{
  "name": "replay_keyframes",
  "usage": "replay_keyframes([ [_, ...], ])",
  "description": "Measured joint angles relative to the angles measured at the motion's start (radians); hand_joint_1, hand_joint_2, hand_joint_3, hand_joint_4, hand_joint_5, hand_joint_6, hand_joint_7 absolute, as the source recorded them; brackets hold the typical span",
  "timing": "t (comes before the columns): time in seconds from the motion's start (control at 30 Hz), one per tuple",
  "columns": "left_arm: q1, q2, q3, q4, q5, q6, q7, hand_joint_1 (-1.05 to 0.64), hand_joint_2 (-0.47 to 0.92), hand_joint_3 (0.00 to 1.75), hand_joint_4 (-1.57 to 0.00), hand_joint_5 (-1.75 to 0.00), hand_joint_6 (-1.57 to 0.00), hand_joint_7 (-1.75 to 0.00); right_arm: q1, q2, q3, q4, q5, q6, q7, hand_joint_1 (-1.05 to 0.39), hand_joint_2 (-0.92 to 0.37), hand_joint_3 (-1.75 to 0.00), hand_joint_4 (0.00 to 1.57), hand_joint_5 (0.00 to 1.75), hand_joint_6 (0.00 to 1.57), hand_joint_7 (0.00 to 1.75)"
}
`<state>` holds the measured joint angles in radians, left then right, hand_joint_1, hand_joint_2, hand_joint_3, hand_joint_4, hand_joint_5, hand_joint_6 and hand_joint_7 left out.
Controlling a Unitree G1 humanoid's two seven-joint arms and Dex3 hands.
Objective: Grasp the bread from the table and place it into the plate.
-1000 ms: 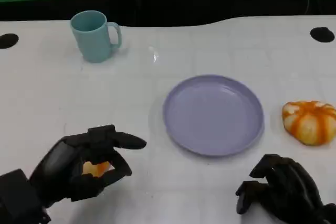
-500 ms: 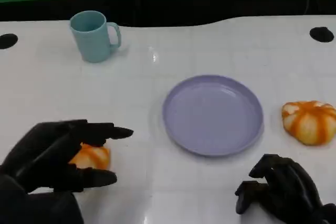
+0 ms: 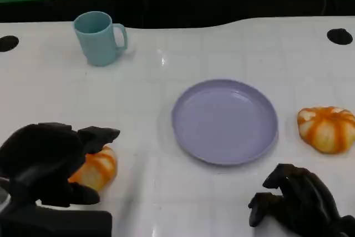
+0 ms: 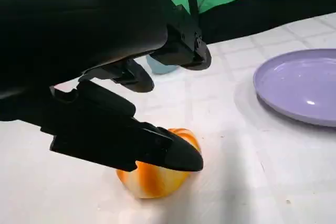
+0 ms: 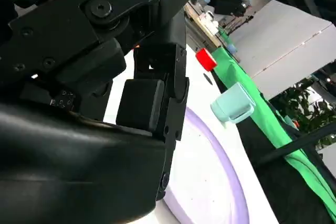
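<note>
The left hand (image 3: 47, 162) arches over a piece of bread (image 3: 95, 169) that lies on the white surface (image 3: 144, 104), down at the near left and well apart from the purple plate (image 3: 224, 121). In the left wrist view one of its fingers (image 4: 152, 150) passes in front of the loaf while others hang higher, so they do not wrap around it yet. They are not pressing it yet, since the hand is still opening.

The step in hand looks like opening and positioning the hand for the grasp. To do it well, the fingers should settle low on both flanks of the loaf before lifting, squeezing gently since bread probably dents. Then lift clear and carry it toward the plate's centre.

The right hand (image 3: 297, 203) rests near the plate's front edge with fingers curled in, holding nothing. A second loaf (image 3: 327, 129) sits just beyond the plate's right side.
</note>
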<state>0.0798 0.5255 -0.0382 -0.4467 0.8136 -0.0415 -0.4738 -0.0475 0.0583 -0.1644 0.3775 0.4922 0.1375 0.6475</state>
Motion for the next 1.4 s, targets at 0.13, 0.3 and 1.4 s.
replay_keyframes([
  [0.13, -0.009, 0.014, -0.06, -0.006, 0.17, 0.051, -0.037, -0.7, 0.89, 0.02, -0.39, -0.08, -0.27, 0.0, 0.0, 0.0, 0.0, -0.002, 0.0, 0.0, 0.0, -1.04, -0.72, 0.0, 1.57, 0.73, 1.57, 0.37],
  [0.3, -0.03, 0.01, -0.105, -0.002, 0.267, 0.094, -0.055, -0.7, 0.89, 0.01, -0.39, -0.06, -0.24, 0.0, 0.002, 0.0, 0.0, -0.008, 0.0, 0.0, -0.001, -1.04, -0.72, 0.0, 1.57, 0.74, 1.57, 0.37],
  [1.4, -0.342, -0.066, -0.356, 0.781, 0.241, 0.086, 0.377, -0.38, 0.92, 0.25, -0.47, -1.57, -0.66, -0.1, 0.011, 0.005, 0.003, -0.032, 0.0, 0.004, -0.003, -1.03, -0.72, 0.0, 1.57, 0.71, 1.57, 0.34],
])
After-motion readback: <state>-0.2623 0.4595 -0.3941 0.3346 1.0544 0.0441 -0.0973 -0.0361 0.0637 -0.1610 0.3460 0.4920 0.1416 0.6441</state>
